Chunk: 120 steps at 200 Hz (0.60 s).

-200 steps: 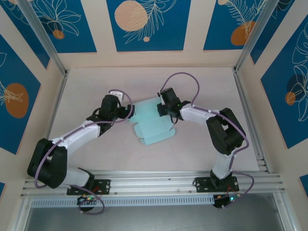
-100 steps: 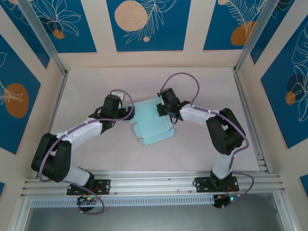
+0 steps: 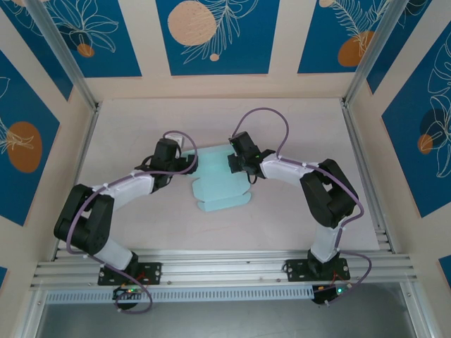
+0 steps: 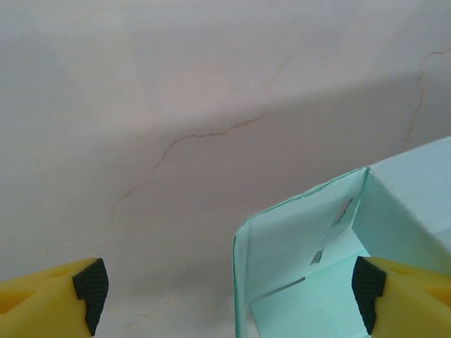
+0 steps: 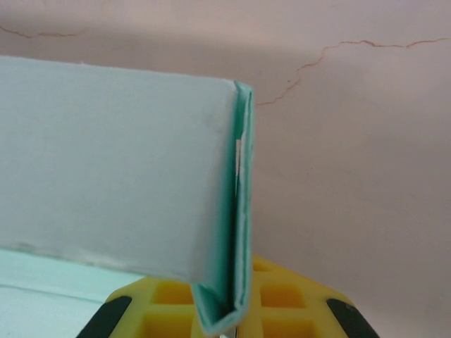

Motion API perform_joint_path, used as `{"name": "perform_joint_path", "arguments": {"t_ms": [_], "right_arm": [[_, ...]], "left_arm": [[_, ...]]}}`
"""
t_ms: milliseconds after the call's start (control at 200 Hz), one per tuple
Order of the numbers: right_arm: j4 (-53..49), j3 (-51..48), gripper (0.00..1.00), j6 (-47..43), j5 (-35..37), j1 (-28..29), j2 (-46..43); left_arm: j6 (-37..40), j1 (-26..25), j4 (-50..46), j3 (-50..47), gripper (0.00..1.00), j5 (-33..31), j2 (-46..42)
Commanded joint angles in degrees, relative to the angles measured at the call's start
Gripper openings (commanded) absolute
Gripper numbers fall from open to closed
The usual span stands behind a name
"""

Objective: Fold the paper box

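Where tools meet, paper box (image 3: 220,184).

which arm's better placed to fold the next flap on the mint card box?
Left, probably. Its tool is open, with the pale mint-blue paper box's raised flap between its fingers. The right tool looks occupied bracing a wall.

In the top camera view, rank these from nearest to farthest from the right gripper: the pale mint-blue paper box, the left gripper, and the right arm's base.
1. The pale mint-blue paper box, directly at the right gripper, on its left.
2. The left gripper, across the box to the left.
3. The right arm's base, at the near edge of the table, farthest.
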Motion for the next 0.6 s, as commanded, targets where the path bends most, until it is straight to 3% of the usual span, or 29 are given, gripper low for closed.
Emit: {"name": "perform_joint_path", "arguments": {"t_ms": [0, 90, 400, 595], "right_arm": [[3.19, 0.12, 0.06, 0.76, -2.45, 1.88, -1.66], [3.8, -0.38, 0.06, 1.35, -1.86, 1.92, -1.71], [4.89, -1.47, 0.06, 2.83, -0.73, 1.91, -2.6], [5.64, -2.12, 0.06, 3.28, -0.97, 1.92, -2.94]], "left_arm": [[-2.23, 0.11, 3.36, -1.07, 0.92, 0.26, -1.28], [-4.76, 0.11, 2.71, -4.08, 0.97, -1.12, -5.03], [-16.19, 0.1, -10.31, -11.77, 0.94, -3.17, -24.19], [-22.84, -1.03, -12.91, -16.74, 0.78, 2.15, -33.73]]}}
